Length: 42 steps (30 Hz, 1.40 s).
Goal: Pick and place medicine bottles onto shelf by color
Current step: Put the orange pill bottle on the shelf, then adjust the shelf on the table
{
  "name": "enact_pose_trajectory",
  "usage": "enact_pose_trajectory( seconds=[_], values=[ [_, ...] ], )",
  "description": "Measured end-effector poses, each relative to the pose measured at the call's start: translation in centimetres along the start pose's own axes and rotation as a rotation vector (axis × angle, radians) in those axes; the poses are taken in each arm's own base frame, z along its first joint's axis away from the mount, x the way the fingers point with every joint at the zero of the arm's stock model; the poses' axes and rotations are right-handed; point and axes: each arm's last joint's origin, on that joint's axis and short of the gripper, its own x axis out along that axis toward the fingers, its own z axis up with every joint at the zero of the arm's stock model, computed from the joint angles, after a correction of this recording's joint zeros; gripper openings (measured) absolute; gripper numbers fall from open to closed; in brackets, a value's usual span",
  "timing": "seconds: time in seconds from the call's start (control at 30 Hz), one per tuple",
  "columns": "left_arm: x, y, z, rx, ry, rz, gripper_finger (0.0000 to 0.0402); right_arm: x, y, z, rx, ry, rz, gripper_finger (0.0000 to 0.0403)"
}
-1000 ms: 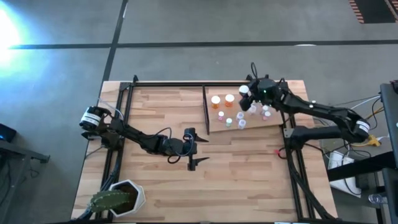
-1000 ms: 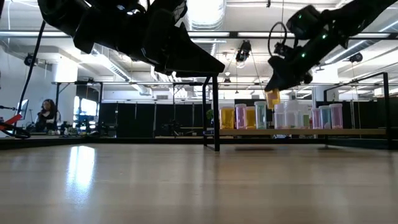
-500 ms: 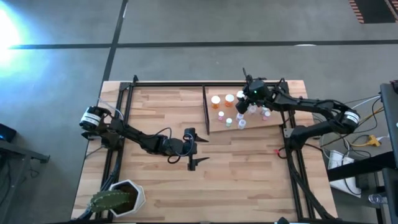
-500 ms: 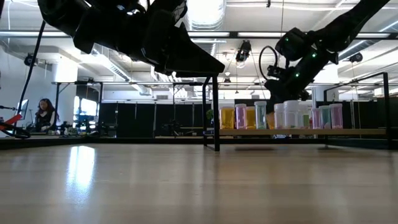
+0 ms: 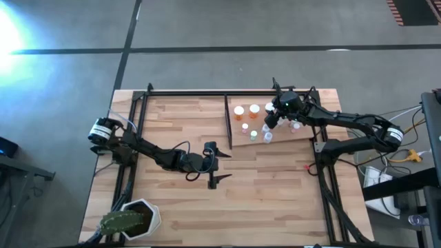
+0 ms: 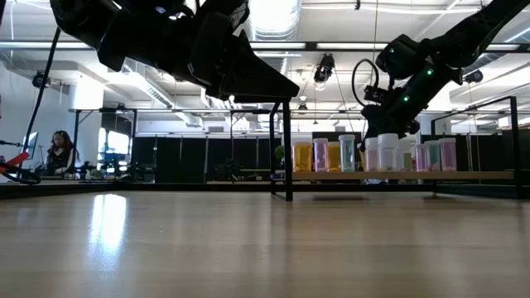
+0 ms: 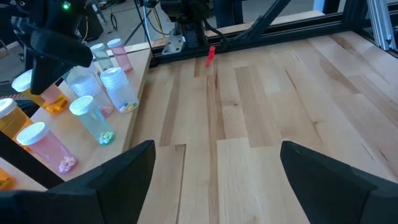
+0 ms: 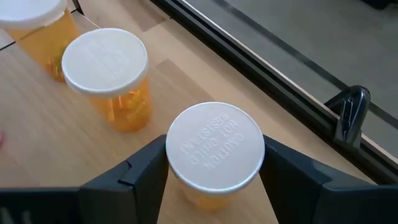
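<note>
CHANGE: orange bottle (image 8: 214, 155) lowered onto shelf (image 5: 275, 141) | right end effector (image 5: 271, 118) loosening around cap | left end effector (image 5: 212, 165) open, idle mid-worktop | NEXT: retract.

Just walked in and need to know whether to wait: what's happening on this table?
The right gripper is over the small light-wood shelf at the table's far right, its fingers either side of an orange white-capped medicine bottle that stands beside two like it. Pink and bluish bottles stand there too. The left gripper hangs open over mid-table, holding nothing. A potted cactus sits at the near left corner.
</note>
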Motion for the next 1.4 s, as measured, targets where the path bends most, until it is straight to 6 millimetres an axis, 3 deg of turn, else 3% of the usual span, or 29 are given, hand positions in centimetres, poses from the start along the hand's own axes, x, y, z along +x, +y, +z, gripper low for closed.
enact_pose_trajectory(
  seconds=[0.17, 0.33, 0.5, 0.63, 0.83, 1.0, 1.17, 1.4],
  values=[
    [0.0, 0.0, 0.0, 0.0, -0.001, 0.0, 0.0329, -0.7, -0.1, 0.3, 0.0, -0.03, 0.001, 0.0262],
    [0.0, 0.0, 0.0, -0.001, -0.001, 0.0, 0.0329, -2.5, -0.2, 1.7, -0.006, -0.075, 0.007, 0.0288],
    [0.0, 0.2, 0.1, -0.02, 0.002, 0.065, 0.0329, -5.5, 0.9, 3.5, -0.012, -0.106, 0.059, 0.0285],
    [0.0, 0.6, 0.3, -0.03, 0.004, 0.195, 0.0329, -7.9, 3.1, 3.8, -0.011, -0.146, 0.163, 0.0266],
    [0.2, 0.7, 1.1, -0.084, -0.021, 0.218, 0.032, -10.0, 8.4, 1.2, -0.115, -0.13, 0.288, 0.0213],
    [0.2, 0.5, 1.0, -0.088, -0.02, 0.149, 0.028, -12.5, 13.0, -1.4, -0.248, -0.153, 0.334, 0.0164],
    [1.0, -0.1, 0.1, -0.088, -0.005, 0.063, 0.0205, -14.9, 16.7, -4.6, -0.335, -0.147, 0.448, 0.0124],
    [4.3, -0.2, -2.1, -0.094, 0.061, 0.084, 0.0063, -16.9, 19.8, -9.2, -0.34, -0.164, 0.433, 0.0084]
  ],
)
